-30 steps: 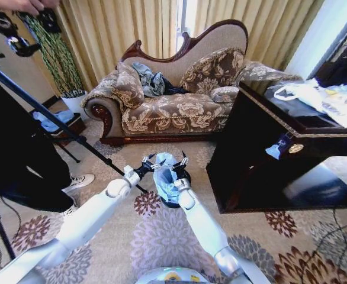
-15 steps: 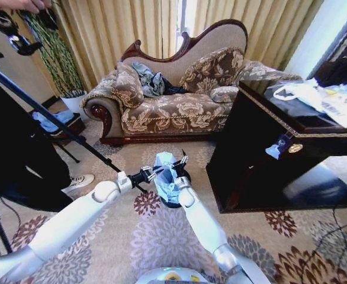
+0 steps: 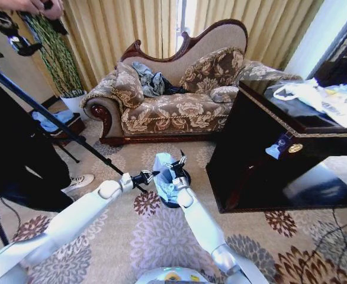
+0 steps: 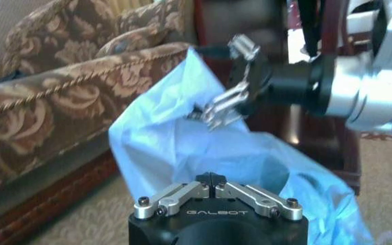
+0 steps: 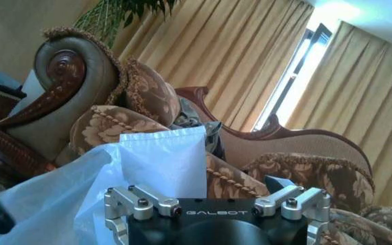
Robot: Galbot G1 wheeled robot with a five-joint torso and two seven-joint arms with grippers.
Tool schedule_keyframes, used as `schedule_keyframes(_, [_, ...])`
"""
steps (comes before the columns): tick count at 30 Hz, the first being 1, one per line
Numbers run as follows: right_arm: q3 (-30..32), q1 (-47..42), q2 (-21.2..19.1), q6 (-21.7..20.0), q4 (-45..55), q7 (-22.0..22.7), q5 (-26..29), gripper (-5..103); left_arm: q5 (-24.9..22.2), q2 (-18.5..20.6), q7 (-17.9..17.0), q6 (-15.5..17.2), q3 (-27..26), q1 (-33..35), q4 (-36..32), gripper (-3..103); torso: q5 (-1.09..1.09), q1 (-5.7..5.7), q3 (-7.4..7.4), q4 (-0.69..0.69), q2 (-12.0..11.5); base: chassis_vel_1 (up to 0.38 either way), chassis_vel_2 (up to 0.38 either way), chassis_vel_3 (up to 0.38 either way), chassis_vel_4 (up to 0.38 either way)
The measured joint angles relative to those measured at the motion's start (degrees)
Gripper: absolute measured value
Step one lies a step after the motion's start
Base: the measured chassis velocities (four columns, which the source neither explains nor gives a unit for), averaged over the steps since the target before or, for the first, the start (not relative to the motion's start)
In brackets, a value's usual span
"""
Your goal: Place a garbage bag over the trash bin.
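The garbage bag (image 3: 165,175) is seen at the centre of the head view, bunched upright over the trash bin (image 3: 174,200), whose black rim shows below it on the patterned carpet (image 3: 161,242). The bag's upper right edge is by the open right gripper (image 3: 177,165). Just left of the bag, the left gripper (image 3: 150,175) is held with its fingers pressed together on nothing. A floral sofa (image 3: 173,106) is seen above, and a dark cabinet (image 3: 268,160) at right.
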Motion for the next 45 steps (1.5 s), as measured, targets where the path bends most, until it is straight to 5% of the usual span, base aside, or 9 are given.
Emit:
schedule_keyframes(27, [4.1,4.0,0.2,3.5,-7.4,0.5,-2.4,100,0.7,-8.7,-8.3,-1.4,-3.9,-0.5,12.8,0,-0.01,0.00,0.00,0.00,0.0,0.000,0.000,0.000,0.000])
schedule_keyframes(45, [2.4,1.7,-0.2,2.5,-3.2,0.5,-1.9,100,-5.0,-5.5,-5.0,4.3,-2.5,0.8,0.9,0,0.00,0.00,0.00,0.01,0.0,0.000,0.000,0.000,0.000])
